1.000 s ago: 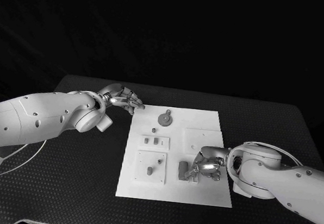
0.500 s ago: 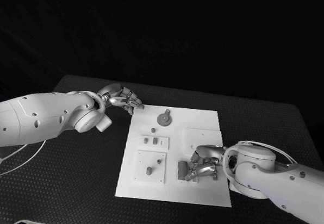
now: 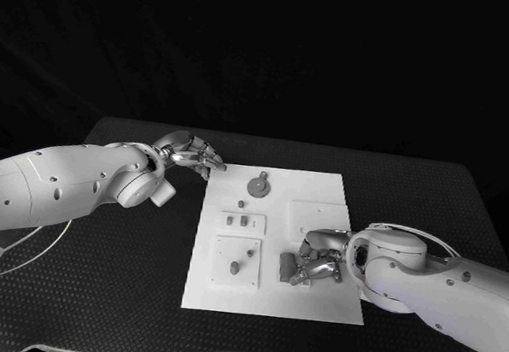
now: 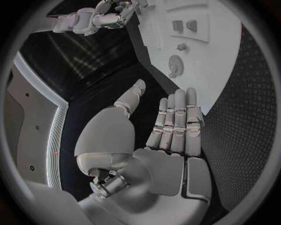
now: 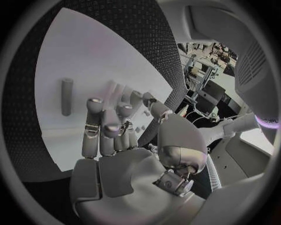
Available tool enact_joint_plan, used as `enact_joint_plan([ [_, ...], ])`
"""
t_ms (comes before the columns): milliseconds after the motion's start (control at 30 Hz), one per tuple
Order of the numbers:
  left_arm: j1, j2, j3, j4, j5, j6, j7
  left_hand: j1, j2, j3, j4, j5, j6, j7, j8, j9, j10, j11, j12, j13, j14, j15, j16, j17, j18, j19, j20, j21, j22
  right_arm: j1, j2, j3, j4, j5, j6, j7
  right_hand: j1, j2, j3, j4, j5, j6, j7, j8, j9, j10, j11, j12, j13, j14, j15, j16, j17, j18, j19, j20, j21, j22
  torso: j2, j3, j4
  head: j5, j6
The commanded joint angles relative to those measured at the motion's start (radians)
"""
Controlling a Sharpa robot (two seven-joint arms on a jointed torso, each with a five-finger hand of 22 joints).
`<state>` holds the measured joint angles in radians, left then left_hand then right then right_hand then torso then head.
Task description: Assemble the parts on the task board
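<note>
Right silver hand [image 3: 320, 259] has crept inward over the near right part of the white rectangular task board [image 3: 327, 193] since 1 s ago, fingers curled above the grey piece [image 3: 286, 267], now about touching it; cannot tell if it actually grips. Left silver hand [image 3: 190, 152] stays off the board's far left corner, fingers loosely apart, holding nothing. Round grey disc part [image 3: 259, 185] and the other small pieces lie unmoved.
</note>
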<state>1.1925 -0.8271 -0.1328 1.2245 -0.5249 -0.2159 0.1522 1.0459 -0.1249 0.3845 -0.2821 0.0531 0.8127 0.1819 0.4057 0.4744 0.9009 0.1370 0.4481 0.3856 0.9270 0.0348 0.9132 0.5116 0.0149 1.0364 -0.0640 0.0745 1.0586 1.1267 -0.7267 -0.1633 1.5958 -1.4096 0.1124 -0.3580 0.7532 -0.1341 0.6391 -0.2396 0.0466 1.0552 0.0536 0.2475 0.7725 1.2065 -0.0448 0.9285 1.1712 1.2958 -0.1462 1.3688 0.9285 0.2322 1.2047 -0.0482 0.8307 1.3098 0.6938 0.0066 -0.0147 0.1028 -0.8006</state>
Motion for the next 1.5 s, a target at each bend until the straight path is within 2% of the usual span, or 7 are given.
enact_joint_plan([
  [33, 0.001, 0.0, 0.001, 0.002, 0.004, 0.012, 0.008, -0.011, 0.002, 0.005, 0.002, -0.003, -0.002, -0.002, -0.002, -0.001, -0.004, -0.001, 0.004, -0.002, 0.009, -0.001, -0.006, 0.002, 0.0, 0.004, -0.001, -0.001, 0.002, -0.004, 0.005, -0.001, -0.002, -0.034, 0.019, 0.002, -0.001, 0.008, -0.002, 0.007, 0.004, 0.02, 0.012, 0.004, 0.002, 0.008, -0.001, 0.007, 0.002, 0.002, -0.005, 0.004, 0.002, 0.03, 0.007, 0.001, 0.001, 0.009, 0.0, 0.0005, -0.0003, 0.002, -0.004],
  [367, 0.001, 0.0, 0.001, 0.002, 0.004, 0.01, 0.008, -0.012, 0.002, 0.005, 0.002, -0.003, -0.001, -0.003, -0.001, -0.001, -0.004, -0.001, 0.004, -0.002, 0.009, -0.001, -0.006, 0.002, 0.001, 0.004, -0.001, -0.001, 0.002, -0.005, 0.003, -0.001, -0.006, -0.075, -0.006, -0.001, -0.005, 0.013, -0.005, 0.016, 0.004, 0.023, 0.01, 0.004, 0.002, 0.01, -0.002, 0.009, 0.004, 0.002, -0.006, 0.007, 0.004, 0.03, 0.009, 0.0, 0.001, 0.009, 0.0, 0.0006, -0.0006, 0.003, -0.004],
  [667, 0.001, 0.0, 0.001, 0.002, 0.004, 0.011, 0.008, -0.012, 0.003, 0.005, 0.002, -0.003, -0.001, -0.003, -0.001, -0.001, -0.004, -0.001, 0.005, -0.002, 0.009, -0.001, -0.006, 0.002, 0.001, 0.004, -0.001, -0.001, 0.002, -0.005, 0.004, -0.001, -0.013, -0.086, -0.024, -0.001, -0.065, 0.059, -0.023, 0.066, 0.004, 0.029, 0.008, -0.001, 0.003, 0.009, -0.005, 0.013, 0.008, -0.001, -0.009, 0.013, 0.008, 0.03, 0.007, -0.003, -0.001, 0.01, 0.0, 0.0013, -0.001, 0.003, -0.004],
  [967, 0.001, 0.0, 0.001, 0.003, 0.004, 0.012, 0.007, -0.012, 0.002, 0.005, 0.001, -0.003, -0.001, -0.003, -0.001, -0.001, -0.005, -0.001, 0.005, -0.002, 0.009, -0.001, -0.006, 0.003, 0.001, 0.004, -0.001, -0.001, 0.002, -0.005, 0.003, -0.001, -0.015, -0.06, 0.013, 0.001, -0.079, 0.056, -0.027, 0.065, 0.004, 0.029, 0.007, -0.003, 0.003, 0.008, -0.005, 0.013, 0.01, -0.002, -0.01, 0.014, 0.01, 0.03, 0.005, -0.004, -0.001, 0.012, 0.0, 0.0008, -0.001, 0.002, -0.002],
  [1233, 0.001, -0.001, 0.001, 0.003, 0.004, 0.011, 0.007, -0.012, 0.002, 0.005, 0.001, -0.003, -0.001, -0.003, 0.0, -0.001, -0.005, -0.001, 0.005, -0.002, 0.009, -0.001, -0.007, 0.003, 0.001, 0.004, -0.001, -0.002, 0.002, -0.004, -0.027, 0.0, 0.005, -0.046, -0.016, 0.002, -0.08, 0.049, -0.027, 0.056, 0.004, 0.028, 0.008, -0.005, 0.003, 0.007, -0.005, 0.013, 0.01, -0.003, -0.009, 0.013, 0.009, 0.03, 0.003, -0.005, -0.001, 0.012, 0.0, 0.0011, -0.0003, 0.001, -0.001],
  [1300, 0.001, -0.002, 0.001, 0.003, 0.004, 0.011, 0.007, -0.013, 0.002, 0.005, 0.001, -0.003, -0.001, -0.003, 0.0, -0.001, -0.005, -0.001, 0.005, -0.002, 0.009, -0.001, -0.007, 0.003, 0.001, 0.004, -0.001, -0.002, 0.002, -0.002, -0.041, 0.008, 0.014, -0.047, -0.022, 0.001, -0.083, 0.047, -0.027, 0.057, 0.004, 0.028, 0.008, -0.005, 0.003, 0.006, -0.005, 0.013, 0.01, -0.003, -0.009, 0.013, 0.009, 0.03, 0.003, -0.005, -0.001, 0.012, 0.0, 0.0014, -0.0001, 0.002, 0.0],
  [1500, 0.001, -0.003, 0.001, 0.003, 0.004, 0.01, 0.007, -0.013, 0.002, 0.005, 0.001, -0.003, -0.001, -0.003, 0.0, -0.001, -0.005, -0.001, 0.005, -0.002, 0.009, -0.001, -0.007, 0.003, 0.001, 0.004, -0.001, -0.002, 0.002, 0.03, -0.073, 0.045, 0.003, -0.043, -0.028, -0.001, -0.09, 0.044, -0.026, 0.062, 0.004, 0.028, 0.008, -0.006, 0.004, 0.007, -0.005, 0.013, 0.011, -0.003, -0.009, 0.013, 0.01, 0.03, 0.004, -0.005, -0.001, 0.012, 0.0, 0.0009, -0.0012, 0.001, 0.001],
])
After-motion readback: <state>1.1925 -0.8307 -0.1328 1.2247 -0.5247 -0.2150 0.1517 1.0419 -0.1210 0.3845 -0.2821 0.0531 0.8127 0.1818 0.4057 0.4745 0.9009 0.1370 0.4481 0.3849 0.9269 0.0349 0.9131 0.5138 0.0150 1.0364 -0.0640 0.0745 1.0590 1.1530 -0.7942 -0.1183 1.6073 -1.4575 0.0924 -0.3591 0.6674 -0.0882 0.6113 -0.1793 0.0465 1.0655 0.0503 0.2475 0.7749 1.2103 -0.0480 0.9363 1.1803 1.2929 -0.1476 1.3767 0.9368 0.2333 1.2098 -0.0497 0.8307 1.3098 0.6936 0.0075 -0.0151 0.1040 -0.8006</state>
